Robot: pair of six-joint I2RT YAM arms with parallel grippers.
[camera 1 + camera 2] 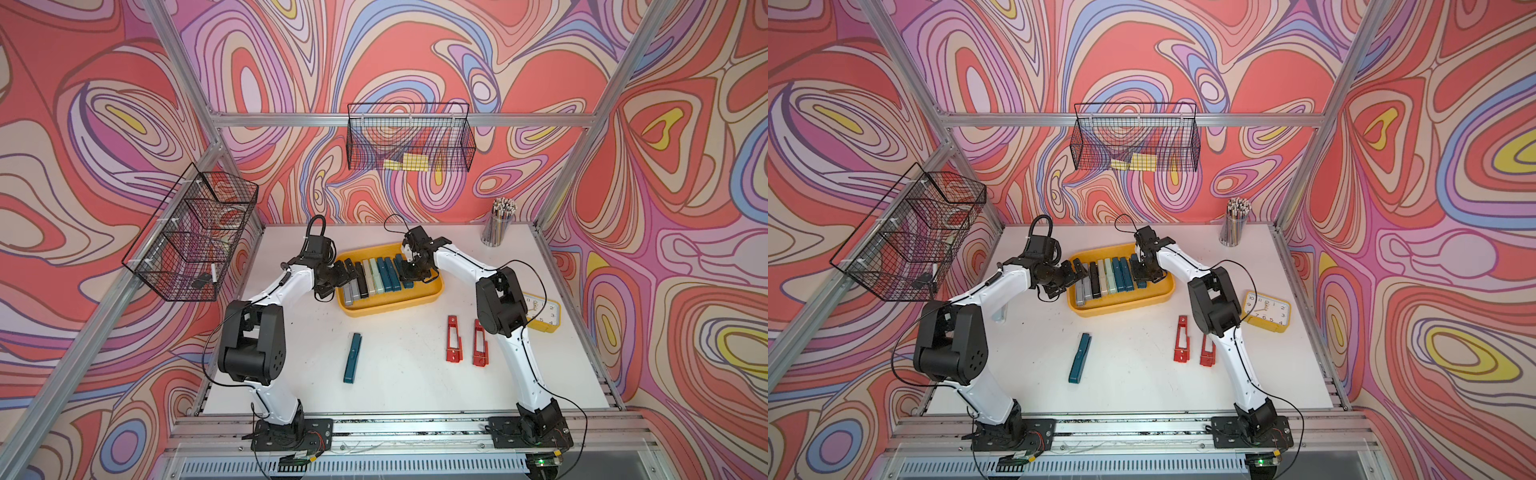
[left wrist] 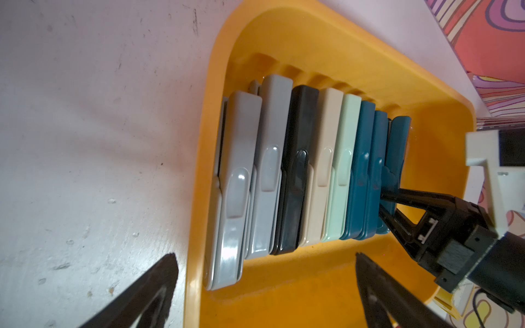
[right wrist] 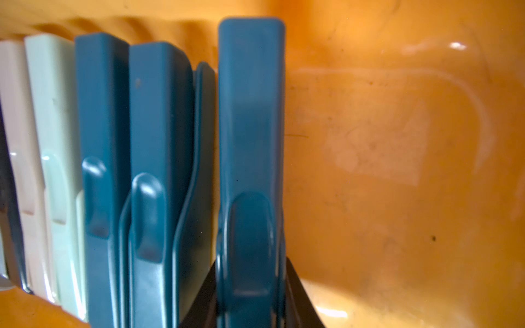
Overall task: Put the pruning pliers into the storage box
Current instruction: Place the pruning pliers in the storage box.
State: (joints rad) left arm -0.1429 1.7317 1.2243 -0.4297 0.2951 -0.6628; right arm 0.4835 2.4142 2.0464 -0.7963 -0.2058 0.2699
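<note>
The yellow storage box [image 1: 390,311] [image 1: 1121,309] holds a row of pruning pliers standing on edge: two grey [image 2: 235,184], black [image 2: 298,170], beige [image 2: 324,164], mint [image 2: 342,170] and two teal [image 2: 359,170]. My right gripper [image 1: 409,276] [image 3: 251,284] is shut on another teal pliers [image 3: 250,127] at the row's right end, low inside the box. My left gripper [image 1: 347,276] [image 2: 265,264] is open at the box's left end, one finger outside the rim and one over the box floor, holding nothing. On the table lie one teal pliers [image 1: 352,363] and two red slotted ones [image 1: 454,338] [image 1: 479,343].
A yellow alarm clock [image 1: 540,311] lies right of the right arm. A cup of pencils [image 1: 496,224] stands at the back right corner. Black wire baskets hang on the back wall [image 1: 409,139] and the left wall [image 1: 191,241].
</note>
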